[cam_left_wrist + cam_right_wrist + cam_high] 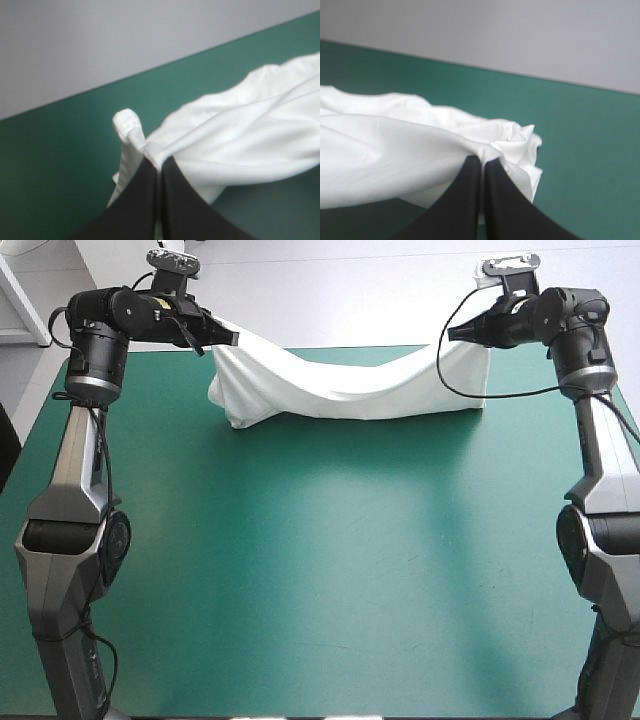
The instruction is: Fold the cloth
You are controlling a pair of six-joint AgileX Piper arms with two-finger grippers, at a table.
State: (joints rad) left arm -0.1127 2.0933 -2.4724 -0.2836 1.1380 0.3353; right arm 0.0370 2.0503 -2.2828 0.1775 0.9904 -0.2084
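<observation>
The white T-shirt [345, 385] hangs stretched between both raised grippers over the far part of the teal-green table, sagging in the middle with its lower edge touching the cover. My left gripper [232, 337] is shut on the T-shirt at its left upper corner. My right gripper [450, 334] is shut on the T-shirt at its right upper corner. In the left wrist view the black fingers [145, 185] meet in an arch with the T-shirt [240, 145] bunched at their tips. In the right wrist view the gripper [482, 160] pinches a fold of the T-shirt [395, 155].
The teal-green table [320, 570] stretches bare in front of the shirt toward the near edge. Its far edge [330, 348] runs just behind the hanging cloth.
</observation>
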